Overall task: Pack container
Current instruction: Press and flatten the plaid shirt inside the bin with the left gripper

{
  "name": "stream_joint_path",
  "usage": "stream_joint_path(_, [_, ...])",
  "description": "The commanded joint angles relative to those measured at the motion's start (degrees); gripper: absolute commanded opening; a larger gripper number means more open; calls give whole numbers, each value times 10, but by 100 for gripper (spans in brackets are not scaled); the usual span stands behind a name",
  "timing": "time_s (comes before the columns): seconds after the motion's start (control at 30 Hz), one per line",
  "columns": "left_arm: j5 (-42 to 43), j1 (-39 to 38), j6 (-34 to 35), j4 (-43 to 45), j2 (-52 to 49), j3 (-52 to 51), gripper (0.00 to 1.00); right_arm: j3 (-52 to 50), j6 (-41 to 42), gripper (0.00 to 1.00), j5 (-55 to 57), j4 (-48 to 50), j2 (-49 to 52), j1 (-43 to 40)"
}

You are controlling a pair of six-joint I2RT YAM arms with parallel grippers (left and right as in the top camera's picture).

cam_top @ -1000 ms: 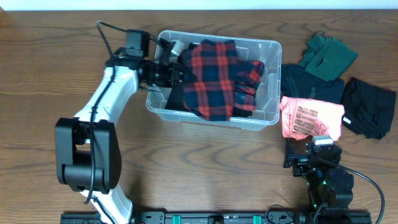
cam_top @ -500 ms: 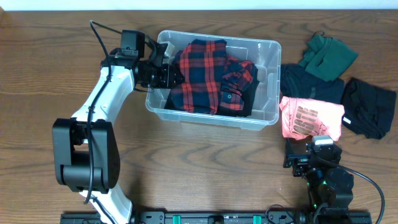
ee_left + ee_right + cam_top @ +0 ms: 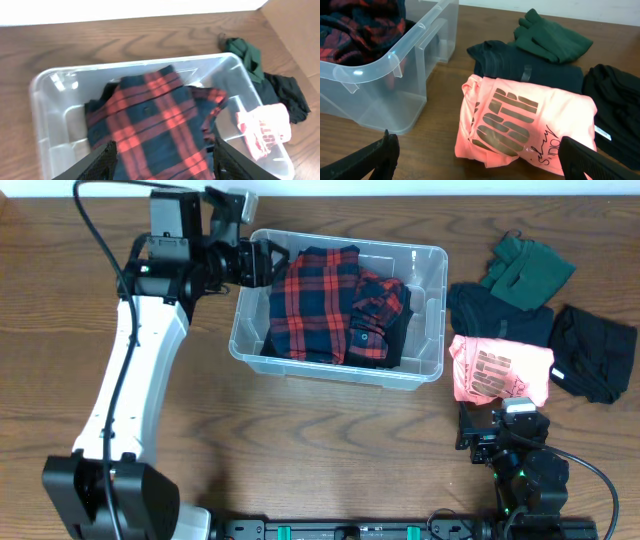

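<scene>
We see the clear plastic container (image 3: 436,330) toward the rear of the wooden bench (image 3: 300,440), near the centre. A red-and-navy plaid shirt (image 3: 310,300) lies in it over dark clothing. Our left end effector (image 3: 262,262) hovers at the container's rear left corner, fingers partly open, gripping nothing. Our right end effector (image 3: 482,162) sits low, wide open and likewise empty, facing a folded pink T-shirt (image 3: 530,120) just beside the container's right wall. A dark green garment (image 3: 555,40) lies beyond it.

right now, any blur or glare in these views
Left wrist: soft overall, the plaid shirt smeared, the pink shirt washed out. Right wrist: sharp, small highlights on the container rim. Overhead: even light, crisp, no harsh shadows.
</scene>
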State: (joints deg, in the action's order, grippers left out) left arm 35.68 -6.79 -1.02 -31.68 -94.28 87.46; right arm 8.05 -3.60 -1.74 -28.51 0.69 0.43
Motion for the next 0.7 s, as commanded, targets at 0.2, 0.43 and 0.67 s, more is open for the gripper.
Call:
stream_joint_path(0.2, [-110, -119, 7, -7, -131, -3, 61, -2, -1, 99, -2, 0, -3, -5])
stream_joint_path(0.43, [-109, -145, 16, -28, -262, -3, 61, -2, -1, 99, -2, 0, -3, -5])
stream_joint_path(0.67, [-89, -129, 20, -62, -304, -2, 60, -2, -1, 99, -2, 0, -3, -5])
